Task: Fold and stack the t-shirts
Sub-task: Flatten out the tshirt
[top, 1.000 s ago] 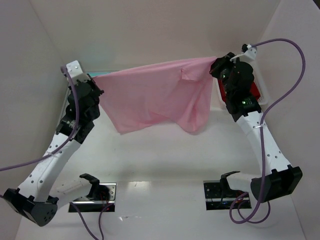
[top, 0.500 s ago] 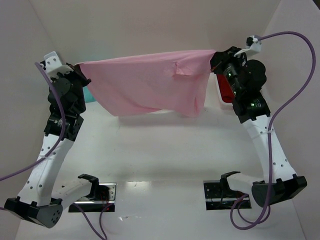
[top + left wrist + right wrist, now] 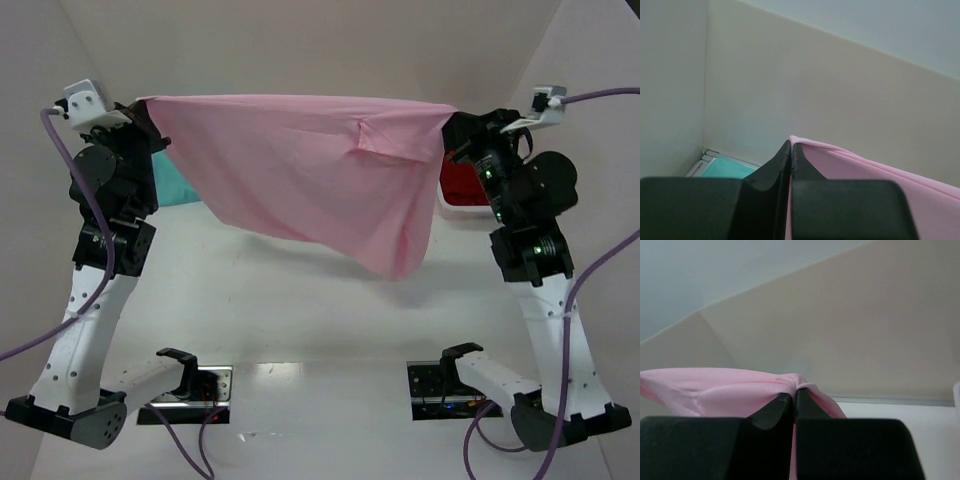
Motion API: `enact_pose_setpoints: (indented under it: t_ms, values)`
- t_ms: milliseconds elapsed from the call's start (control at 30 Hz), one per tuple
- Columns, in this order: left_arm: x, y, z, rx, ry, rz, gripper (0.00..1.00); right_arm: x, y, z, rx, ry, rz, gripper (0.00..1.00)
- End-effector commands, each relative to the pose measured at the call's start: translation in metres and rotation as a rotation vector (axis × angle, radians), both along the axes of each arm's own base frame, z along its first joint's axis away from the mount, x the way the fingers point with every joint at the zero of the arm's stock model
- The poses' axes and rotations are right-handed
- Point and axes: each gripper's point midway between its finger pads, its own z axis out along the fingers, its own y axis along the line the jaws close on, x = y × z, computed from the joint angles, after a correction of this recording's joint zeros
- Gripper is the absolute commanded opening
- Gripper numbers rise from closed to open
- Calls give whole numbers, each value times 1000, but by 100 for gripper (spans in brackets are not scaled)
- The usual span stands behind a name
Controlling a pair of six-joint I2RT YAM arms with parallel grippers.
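A light pink t-shirt (image 3: 310, 170) hangs stretched in the air between both arms, its top edge taut and its lower edge sagging toward the right. My left gripper (image 3: 140, 106) is shut on its left corner; in the left wrist view the pink cloth (image 3: 865, 180) runs out from the pinched gripper (image 3: 790, 145). My right gripper (image 3: 450, 120) is shut on the right corner, where the cloth (image 3: 725, 390) bunches at the gripper (image 3: 794, 393). A teal t-shirt (image 3: 178, 185) lies behind the left arm. A red t-shirt (image 3: 462, 180) sits at the back right.
The red shirt lies in a white bin (image 3: 450, 212) by the right wall. The table's metal frame edge (image 3: 702, 160) shows by the teal cloth in the left corner. White walls (image 3: 330, 50) close in the back and sides. The arm bases (image 3: 190, 385) stand at the near edge.
Both arms have risen and spread apart, lifting the pink shirt higher and pulling its top edge straight. The shirt now hangs wider across the view.
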Motion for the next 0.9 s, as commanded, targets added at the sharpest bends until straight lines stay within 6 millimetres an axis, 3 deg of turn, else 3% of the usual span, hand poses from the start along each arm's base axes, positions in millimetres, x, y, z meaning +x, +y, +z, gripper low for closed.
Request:
enact_pose_setpoints:
  t_ms: [0, 67, 133, 167, 200, 233, 267, 367, 433, 500, 600, 733, 867]
  values:
    - [-2, 22, 0, 10, 17, 112, 0, 45, -16, -51, -12, 167, -124, 1]
    - [8, 19, -21, 17, 76, 109, 0, 59, -8, -103, -5, 260, -97, 1]
    - [11, 18, -30, 0, 92, 102, 0, 64, -6, -128, 4, 308, -94, 1]
    - [16, 16, -46, -3, 122, 99, 0, 66, -5, -142, 9, 334, -93, 1]
    - [19, 14, -56, -23, 141, 93, 0, 72, -3, -174, 19, 396, -92, 1]
    - [22, 11, -67, -28, 167, 80, 0, 73, -2, -186, 27, 418, -91, 1]
    - [24, 8, -81, -45, 187, 60, 0, 79, -2, -218, 35, 487, -103, 1]
    - [32, 2, -114, -70, 247, 32, 0, 86, -5, -260, 37, 579, -136, 1]
    - [34, -2, -127, -69, 272, 9, 0, 88, -8, -274, 50, 604, -162, 1]
    - [45, -6, -152, -61, 348, 4, 0, 90, -6, -289, 40, 639, -155, 1]
    - [51, -9, -173, -45, 418, -2, 0, 82, 11, -301, 42, 677, -55, 1]
    - [55, -12, -200, -33, 480, -8, 0, 65, 30, -287, 46, 635, 76, 1]
    - [64, -15, -235, -5, 570, -11, 0, 35, 78, -262, 14, 573, 365, 1]
